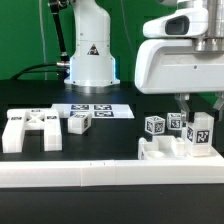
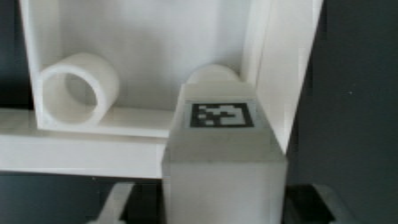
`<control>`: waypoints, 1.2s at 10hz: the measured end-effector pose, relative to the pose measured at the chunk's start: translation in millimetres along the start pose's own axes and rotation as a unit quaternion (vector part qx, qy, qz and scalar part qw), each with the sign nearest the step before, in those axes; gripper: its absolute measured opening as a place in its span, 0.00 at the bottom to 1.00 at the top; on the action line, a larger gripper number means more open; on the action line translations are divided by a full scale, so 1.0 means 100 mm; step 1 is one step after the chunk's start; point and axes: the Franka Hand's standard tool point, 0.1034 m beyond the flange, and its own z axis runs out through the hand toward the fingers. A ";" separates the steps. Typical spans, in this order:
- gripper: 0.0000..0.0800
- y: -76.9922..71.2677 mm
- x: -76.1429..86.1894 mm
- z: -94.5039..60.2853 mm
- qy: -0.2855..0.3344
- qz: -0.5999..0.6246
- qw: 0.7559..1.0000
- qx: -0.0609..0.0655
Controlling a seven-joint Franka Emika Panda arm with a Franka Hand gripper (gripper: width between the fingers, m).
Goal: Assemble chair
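wide exterior view, close wrist view, both showing the tagged leg (image 1: 199, 135) (image 2: 221, 150)

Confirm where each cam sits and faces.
Exterior view: off the arm, low at table edge, facing over the border frame toward the arm base; gripper at the exterior view's right.
Wrist view: on the wrist, looking down onto a tagged chair leg; the gripper fingers show at the bottom edge.
Shared: probably that leg.

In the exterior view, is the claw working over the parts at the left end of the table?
No, the claw hangs over the tagged blocks at the exterior view's right, apart from the parts at its left.
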 end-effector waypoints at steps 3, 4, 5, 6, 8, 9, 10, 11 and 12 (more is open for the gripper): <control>0.36 0.01 -0.01 0.01 -0.001 0.122 0.993 0.000; 0.36 0.01 -0.02 0.01 0.000 0.183 0.983 0.000; 0.36 0.00 -0.03 0.01 -0.001 0.218 0.976 0.000; 0.36 0.00 -0.04 0.01 -0.003 0.285 0.959 0.003; 0.36 0.00 -0.04 0.02 0.000 0.397 0.918 0.007; 0.36 0.01 -0.04 0.02 -0.003 0.443 0.896 0.011; 0.36 0.01 -0.04 0.02 -0.006 0.495 0.869 0.015; 0.36 0.00 -0.04 0.02 -0.009 0.542 0.840 0.016; 0.36 -0.01 -0.05 0.01 -0.010 0.575 0.818 0.015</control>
